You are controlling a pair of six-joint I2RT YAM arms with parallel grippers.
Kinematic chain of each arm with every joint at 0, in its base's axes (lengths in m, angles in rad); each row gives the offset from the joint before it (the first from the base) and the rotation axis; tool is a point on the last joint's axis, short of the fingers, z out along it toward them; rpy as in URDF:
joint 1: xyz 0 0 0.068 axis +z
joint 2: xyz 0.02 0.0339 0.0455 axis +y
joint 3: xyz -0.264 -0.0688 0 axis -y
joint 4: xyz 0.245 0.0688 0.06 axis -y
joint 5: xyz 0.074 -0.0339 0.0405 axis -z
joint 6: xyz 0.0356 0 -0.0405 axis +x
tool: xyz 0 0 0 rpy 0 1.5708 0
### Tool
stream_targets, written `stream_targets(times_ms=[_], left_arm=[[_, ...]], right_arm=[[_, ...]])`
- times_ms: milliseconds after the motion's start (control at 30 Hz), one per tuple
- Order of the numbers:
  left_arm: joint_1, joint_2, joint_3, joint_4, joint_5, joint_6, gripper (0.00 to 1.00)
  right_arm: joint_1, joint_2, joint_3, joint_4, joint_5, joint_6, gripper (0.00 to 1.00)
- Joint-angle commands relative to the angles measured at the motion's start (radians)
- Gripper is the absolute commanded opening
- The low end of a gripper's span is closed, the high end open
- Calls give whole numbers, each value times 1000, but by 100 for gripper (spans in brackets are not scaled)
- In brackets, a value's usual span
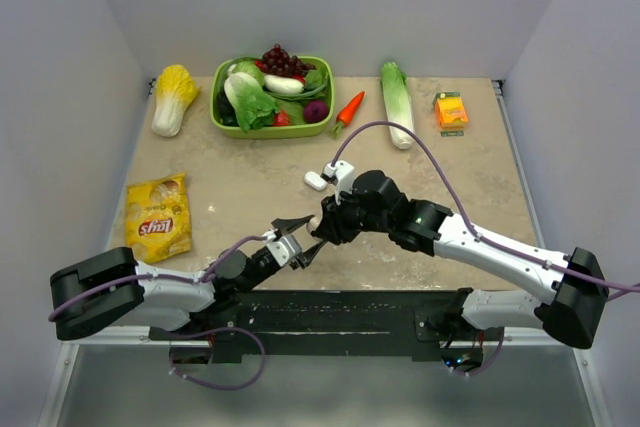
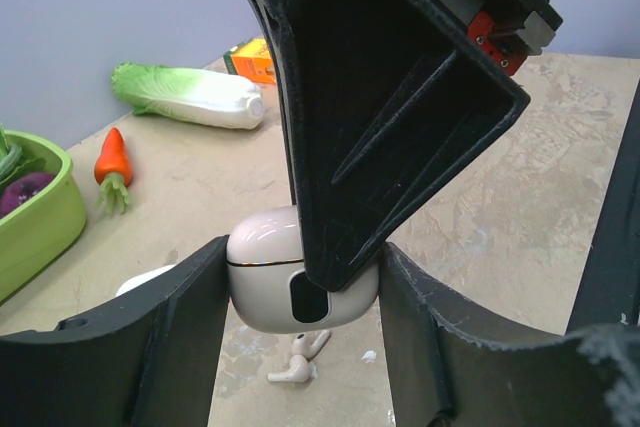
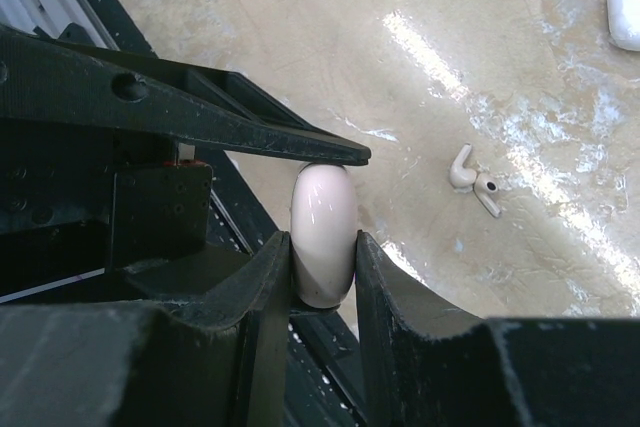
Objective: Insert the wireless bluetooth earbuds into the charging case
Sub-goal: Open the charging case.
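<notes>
Charging case [image 3: 322, 237]: lid shut, held clear of the table [image 3: 480, 67] near its front centre and clamped by the flat faces in the right pincer [image 3: 322, 239], long axis laid across that pincer's fingers, domed lid seen uppermost from the left wrist. Left pincer [image 2: 302, 252]: fingers set either side of the case, grip not determinable; both arms are reached inward, tips met. Earbuds [image 3: 475, 179]: laid together on the table, outside the case

The left arm [image 1: 170, 295] and right arm [image 1: 500, 252] wear white shells between bulky black joint housings, each trailed by a thin purple cable [image 1: 420, 147], and end in matte black, ribbed, wedge-shaped fingers [image 2: 150, 347], one carrying a small red insert [image 2: 490, 32].
</notes>
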Motion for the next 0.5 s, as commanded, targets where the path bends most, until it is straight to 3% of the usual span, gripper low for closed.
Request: stream_targets(times_ms=[0, 67, 100, 267, 400, 467], left_arm=[[-7, 3, 34, 312, 15, -21, 32], [-7, 3, 37, 311, 15, -23, 21], [-7, 3, 38, 309, 14, -25, 3], [-7, 12, 43, 298, 30, -21, 0], [-7, 11, 43, 292, 55, -12, 0], [-7, 11, 31, 320, 73, -3, 0]], right_arm=[[8, -23, 42, 32, 22, -10, 0], [10, -21, 42, 35, 22, -10, 0], [10, -21, 39, 38, 22, -10, 0], [16, -24, 38, 42, 19, -4, 0], [16, -36, 39, 46, 35, 23, 38], [16, -47, 42, 47, 58, 40, 47]])
